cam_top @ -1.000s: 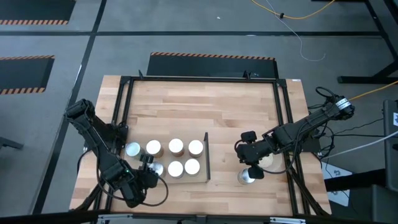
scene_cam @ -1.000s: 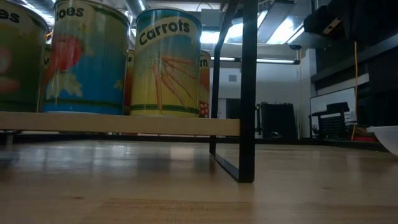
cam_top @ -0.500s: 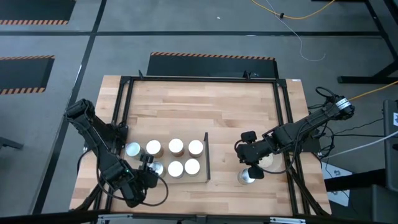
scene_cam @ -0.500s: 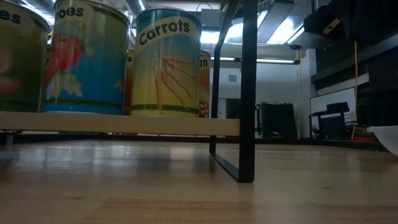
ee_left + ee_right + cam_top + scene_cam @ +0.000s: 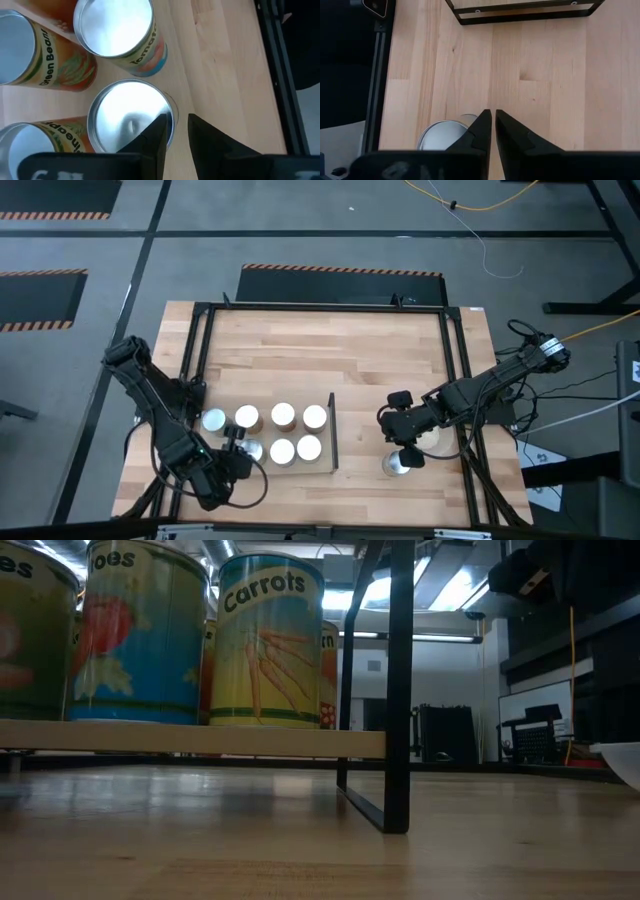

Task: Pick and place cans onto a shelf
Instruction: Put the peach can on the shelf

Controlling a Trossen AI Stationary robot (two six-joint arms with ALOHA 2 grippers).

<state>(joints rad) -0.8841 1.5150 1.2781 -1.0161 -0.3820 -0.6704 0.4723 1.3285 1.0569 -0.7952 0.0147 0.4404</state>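
Observation:
Several cans with silvery tops stand in two rows on the pale wood shelf (image 5: 228,463), whose black upright frame (image 5: 333,430) is at its right end. My left gripper (image 5: 176,131) is at the near-left can (image 5: 131,117), open. One finger is over the can's top and the other is outside its wall. One more can (image 5: 397,466) stands on the tabletop at the right. My right gripper (image 5: 493,124) hangs shut just over that can (image 5: 440,137), with nothing between its fingers. My left gripper comes at the near-left can slanting down from the near side. Its fingers stand on either side of the can's rim (image 5: 172,113). I cannot tell whether a finger touches the rim. The can stands upright on the shelf.
A pale bowl lies right of the lone can. Black rails (image 5: 455,380) frame the tabletop. The low view shows the carrots can (image 5: 270,640) and a tomato can (image 5: 140,630) on the shelf board (image 5: 190,738). Bare wood lies between the shelf and the lone can.

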